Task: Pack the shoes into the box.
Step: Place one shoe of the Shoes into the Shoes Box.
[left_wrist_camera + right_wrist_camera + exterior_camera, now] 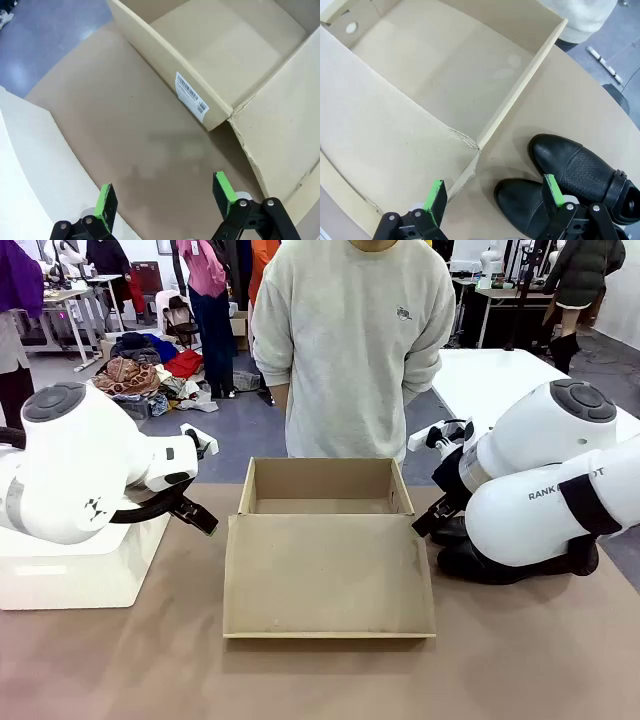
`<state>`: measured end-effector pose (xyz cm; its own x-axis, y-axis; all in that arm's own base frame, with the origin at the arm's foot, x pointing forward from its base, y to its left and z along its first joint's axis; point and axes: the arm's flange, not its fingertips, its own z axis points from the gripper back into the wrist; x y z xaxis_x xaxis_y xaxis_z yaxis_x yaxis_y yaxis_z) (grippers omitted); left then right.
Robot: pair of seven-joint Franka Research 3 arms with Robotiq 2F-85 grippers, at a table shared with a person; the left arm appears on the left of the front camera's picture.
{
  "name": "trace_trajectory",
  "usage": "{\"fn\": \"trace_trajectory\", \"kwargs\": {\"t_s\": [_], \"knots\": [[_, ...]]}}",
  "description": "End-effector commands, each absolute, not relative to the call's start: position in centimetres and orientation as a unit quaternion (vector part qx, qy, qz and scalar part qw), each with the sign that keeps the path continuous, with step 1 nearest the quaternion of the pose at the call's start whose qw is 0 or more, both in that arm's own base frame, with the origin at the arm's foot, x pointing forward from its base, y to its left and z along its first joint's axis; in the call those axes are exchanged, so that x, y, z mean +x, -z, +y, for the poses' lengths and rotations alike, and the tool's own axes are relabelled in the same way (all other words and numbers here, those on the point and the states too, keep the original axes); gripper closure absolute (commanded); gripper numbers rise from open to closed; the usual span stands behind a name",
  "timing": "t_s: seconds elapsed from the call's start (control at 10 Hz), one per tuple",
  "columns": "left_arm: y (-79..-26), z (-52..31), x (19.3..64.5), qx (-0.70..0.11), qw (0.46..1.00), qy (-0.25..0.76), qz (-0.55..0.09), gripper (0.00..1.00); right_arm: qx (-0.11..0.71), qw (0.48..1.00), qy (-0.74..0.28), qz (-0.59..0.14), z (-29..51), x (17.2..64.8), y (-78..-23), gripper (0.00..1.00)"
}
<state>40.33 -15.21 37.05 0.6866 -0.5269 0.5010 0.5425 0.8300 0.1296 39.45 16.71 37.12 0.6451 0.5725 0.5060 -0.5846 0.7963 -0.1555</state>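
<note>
Box [320, 483]: middle of table [520, 660], lid flap open flat.
Shoes [575, 167]: on table, just beside box.
Left gripper [163, 189]: wide, nothing held.
Right gripper [494, 186]: wide, I see it over the toes.

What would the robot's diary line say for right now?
box open, empty | shoes on table beside box | left claw open, holding nothing | right claw open, near shoes | packing not started

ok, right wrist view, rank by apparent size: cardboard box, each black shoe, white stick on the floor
1. brown cardboard shoebox, largest.
2. two glossy black leather shoes: look alike, both partly hidden, unranked.
3. thin white stick on the floor, smallest, though farther away.
</note>
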Motion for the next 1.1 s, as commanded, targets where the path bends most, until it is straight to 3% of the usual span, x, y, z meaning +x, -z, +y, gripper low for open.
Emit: {"fn": "trace_trajectory", "kwargs": {"t_s": [0.0,1.0], "knots": [[-37.05,-15.21,40.33,-0.014,0.918,0.291,-0.268,0.00,0.011,0.907,-0.319,-0.275,16.71,39.45,-37.12,0.00],[-37.05,-15.21,40.33,-0.014,0.918,0.291,-0.268,0.00,0.011,0.907,-0.319,-0.275,16.71,39.45,-37.12,0.00]]}}
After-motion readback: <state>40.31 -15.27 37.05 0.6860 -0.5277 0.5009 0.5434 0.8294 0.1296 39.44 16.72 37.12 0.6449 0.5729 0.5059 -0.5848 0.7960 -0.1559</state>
